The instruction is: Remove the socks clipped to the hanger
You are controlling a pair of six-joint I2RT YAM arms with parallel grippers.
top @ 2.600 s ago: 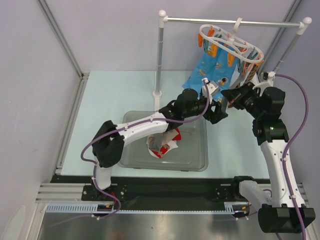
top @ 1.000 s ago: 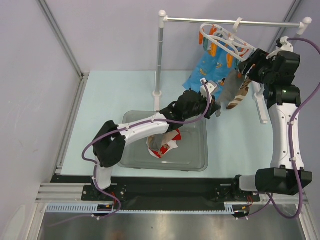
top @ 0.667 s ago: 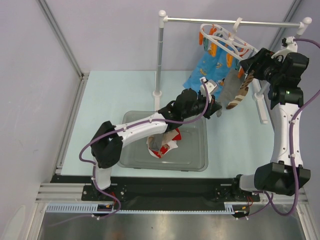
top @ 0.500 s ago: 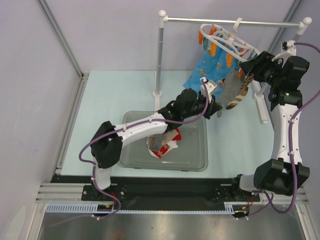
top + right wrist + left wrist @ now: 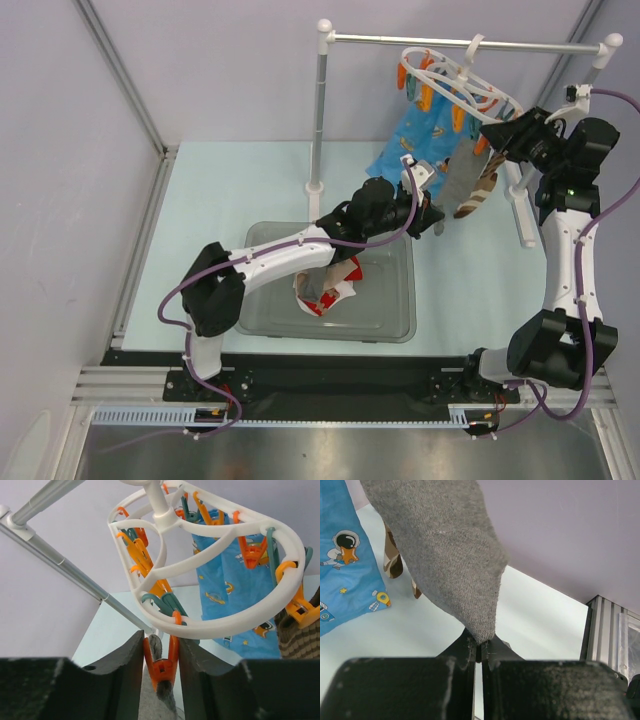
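The white oval hanger [image 5: 460, 85] hangs from the rail with orange pegs. From it hang a grey sock [image 5: 458, 178], a brown-and-cream striped sock [image 5: 482, 192] and a blue cartoon-print cloth [image 5: 420, 140]. My left gripper [image 5: 480, 647] is shut on the toe of the grey sock [image 5: 450, 555], just below the hanger. My right gripper [image 5: 161, 650] is up at the ring [image 5: 215, 625], its jaws pressed on both handles of the orange peg [image 5: 161, 667] that holds the grey sock's cuff [image 5: 153, 703].
A grey bin [image 5: 390, 300] on the table below holds a white-and-red sock [image 5: 325, 290]. The metal rail stand's post [image 5: 320, 110] rises left of the hanger, and its right leg [image 5: 525, 215] stands close to my right arm.
My right gripper's jaws have closed in onto the orange peg, and the right wrist has shifted slightly at the hanger. The left arm has held still on the grey sock.
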